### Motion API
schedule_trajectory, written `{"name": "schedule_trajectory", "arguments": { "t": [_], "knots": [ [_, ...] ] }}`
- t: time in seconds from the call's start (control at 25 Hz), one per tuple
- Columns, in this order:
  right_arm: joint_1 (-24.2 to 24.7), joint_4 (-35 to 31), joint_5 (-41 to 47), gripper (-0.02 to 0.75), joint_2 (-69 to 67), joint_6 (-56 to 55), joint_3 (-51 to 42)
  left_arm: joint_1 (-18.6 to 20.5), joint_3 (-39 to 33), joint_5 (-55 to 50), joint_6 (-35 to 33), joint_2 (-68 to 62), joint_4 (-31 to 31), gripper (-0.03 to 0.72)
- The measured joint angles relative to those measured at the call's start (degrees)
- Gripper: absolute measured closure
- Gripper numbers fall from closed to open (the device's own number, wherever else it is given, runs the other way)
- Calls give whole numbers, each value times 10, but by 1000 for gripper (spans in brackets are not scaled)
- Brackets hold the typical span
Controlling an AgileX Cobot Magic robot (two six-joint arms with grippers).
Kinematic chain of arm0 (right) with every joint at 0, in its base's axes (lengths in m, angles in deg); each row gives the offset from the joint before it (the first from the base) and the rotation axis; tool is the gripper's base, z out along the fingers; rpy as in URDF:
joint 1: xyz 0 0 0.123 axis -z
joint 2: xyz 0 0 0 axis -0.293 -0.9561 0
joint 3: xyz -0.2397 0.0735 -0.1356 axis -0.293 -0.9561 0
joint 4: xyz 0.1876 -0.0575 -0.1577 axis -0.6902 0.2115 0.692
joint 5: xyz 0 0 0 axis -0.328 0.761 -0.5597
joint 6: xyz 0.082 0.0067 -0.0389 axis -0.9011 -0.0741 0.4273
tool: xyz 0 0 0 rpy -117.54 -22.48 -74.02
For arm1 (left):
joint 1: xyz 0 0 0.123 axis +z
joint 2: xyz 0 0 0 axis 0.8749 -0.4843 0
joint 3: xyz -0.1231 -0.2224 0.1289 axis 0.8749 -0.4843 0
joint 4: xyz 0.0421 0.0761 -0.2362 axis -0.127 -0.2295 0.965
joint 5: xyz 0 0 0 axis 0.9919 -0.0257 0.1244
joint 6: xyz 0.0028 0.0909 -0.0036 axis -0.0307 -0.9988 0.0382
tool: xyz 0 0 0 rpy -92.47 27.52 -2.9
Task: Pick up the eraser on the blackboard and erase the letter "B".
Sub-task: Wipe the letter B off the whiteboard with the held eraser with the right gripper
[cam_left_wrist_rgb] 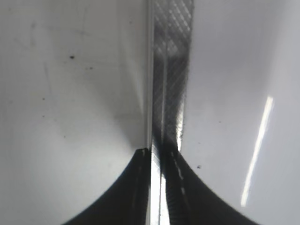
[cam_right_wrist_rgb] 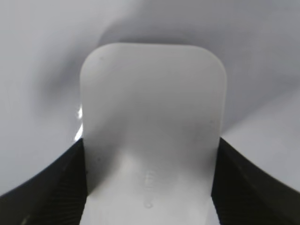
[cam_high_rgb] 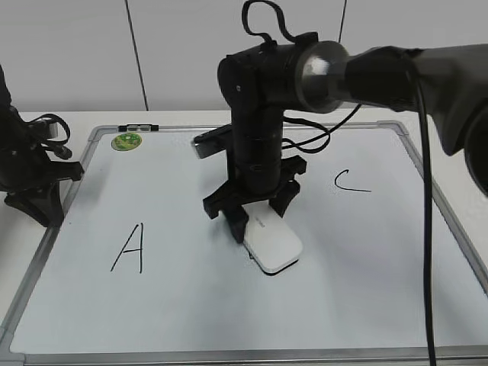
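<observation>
The white eraser (cam_high_rgb: 272,242) lies flat on the blackboard (cam_high_rgb: 191,305) near its middle, between the black "A" (cam_high_rgb: 130,248) and the black "C" (cam_high_rgb: 349,181). My right gripper (cam_high_rgb: 255,217) is shut on the eraser's far end; in the right wrist view the eraser (cam_right_wrist_rgb: 152,126) fills the gap between both dark fingers. The letter "B" does not show in any view; the right arm covers the board's middle. My left gripper (cam_left_wrist_rgb: 154,152) is shut on the board's grey left frame (cam_left_wrist_rgb: 171,70).
A round green magnet (cam_high_rgb: 126,140) and a black marker (cam_high_rgb: 139,126) sit at the board's top left corner. The left arm (cam_high_rgb: 30,171) is at the board's left edge. The right arm (cam_high_rgb: 263,114) rises over the board's middle.
</observation>
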Motion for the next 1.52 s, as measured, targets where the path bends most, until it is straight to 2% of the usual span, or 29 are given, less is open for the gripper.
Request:
{"name": "schedule_trajectory", "arguments": {
  "t": [0.28,0.64,1.16,1.52],
  "knots": [
    [-38,-30,0,209,-12,5,27,0,0,0,0,0,1,587],
    [-41,-2,1,209,-18,-7,33,0,0,0,0,0,1,586],
    [-29,-15,3,209,-18,-8,33,0,0,0,0,0,-3,586],
    [14,-21,-1,209,-18,-21,35,0,0,0,0,0,-7,578]
  ]
}}
